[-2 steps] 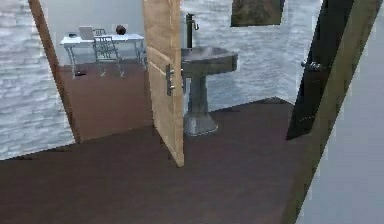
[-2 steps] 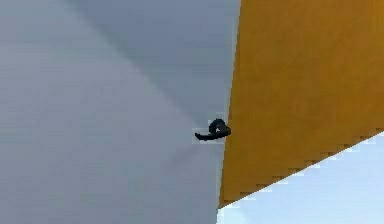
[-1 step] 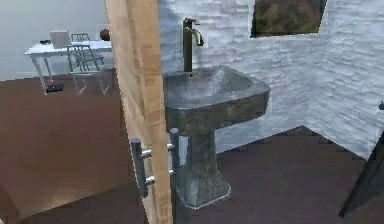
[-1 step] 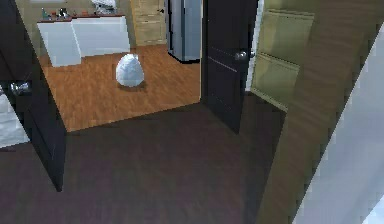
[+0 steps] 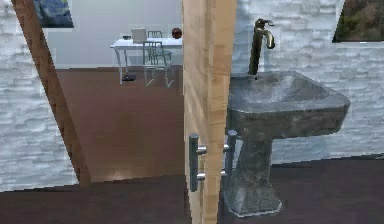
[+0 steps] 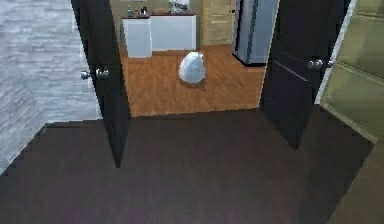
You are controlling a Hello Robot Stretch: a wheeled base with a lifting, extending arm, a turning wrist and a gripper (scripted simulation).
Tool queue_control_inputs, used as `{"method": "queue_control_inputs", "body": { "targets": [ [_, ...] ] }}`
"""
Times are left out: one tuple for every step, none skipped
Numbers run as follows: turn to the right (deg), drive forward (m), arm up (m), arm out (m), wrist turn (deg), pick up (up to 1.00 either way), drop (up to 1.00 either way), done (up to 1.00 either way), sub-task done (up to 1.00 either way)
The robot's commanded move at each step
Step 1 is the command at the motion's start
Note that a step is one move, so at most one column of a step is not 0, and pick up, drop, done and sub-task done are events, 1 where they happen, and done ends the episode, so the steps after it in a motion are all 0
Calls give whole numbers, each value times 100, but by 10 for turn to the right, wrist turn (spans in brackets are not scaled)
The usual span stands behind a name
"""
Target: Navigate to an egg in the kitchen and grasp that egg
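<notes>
Doors (image 6: 110, 110) flank the doorway to the egg (image 6: 192, 67); turning tight, I may clip one. My claw's state I cannot tell.

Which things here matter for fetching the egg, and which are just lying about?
For the job: the kitchen beyond the dark doors.
Just there: stone sink, tap, white table, chair, fridge, white cabinets.
</notes>
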Motion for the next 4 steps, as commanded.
{"method": "queue_control_inputs", "body": {
  "targets": [
    [0, 10, 0, 0, 0, 0, 0, 0, 0],
    [450, 0, 0, 0, 0, 0, 0, 0, 0],
    [390, 0, 0, 0, 0, 0, 0, 0, 0],
    [0, 100, 0, 0, 0, 0, 0, 0, 0]
  ]
}}
